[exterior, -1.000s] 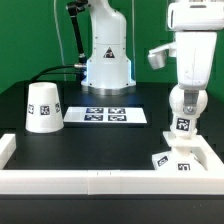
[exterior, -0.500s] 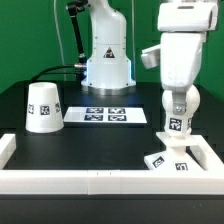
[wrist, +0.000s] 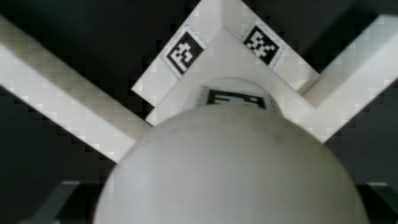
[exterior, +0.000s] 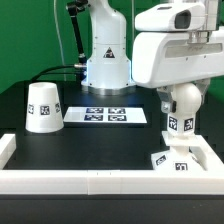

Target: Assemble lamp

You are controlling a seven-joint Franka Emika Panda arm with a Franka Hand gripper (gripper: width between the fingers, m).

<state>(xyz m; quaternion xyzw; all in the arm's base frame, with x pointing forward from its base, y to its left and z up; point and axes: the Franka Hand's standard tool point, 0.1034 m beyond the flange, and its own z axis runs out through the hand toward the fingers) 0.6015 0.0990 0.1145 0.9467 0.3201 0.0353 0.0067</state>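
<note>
Gripper straight above the bulb, right down at its top; clamped on the bulb.
Bulb stands upright on the base, two tags facing the exterior camera. In the wrist view its rounded top fills most of the frame, with the base's tagged corner beyond it. Base lies on the black table, in the corner of the white rail at the exterior view's right. Marker board lies flat near the base, farther back. Shade stands narrow end up, well apart at the exterior view's left.
</note>
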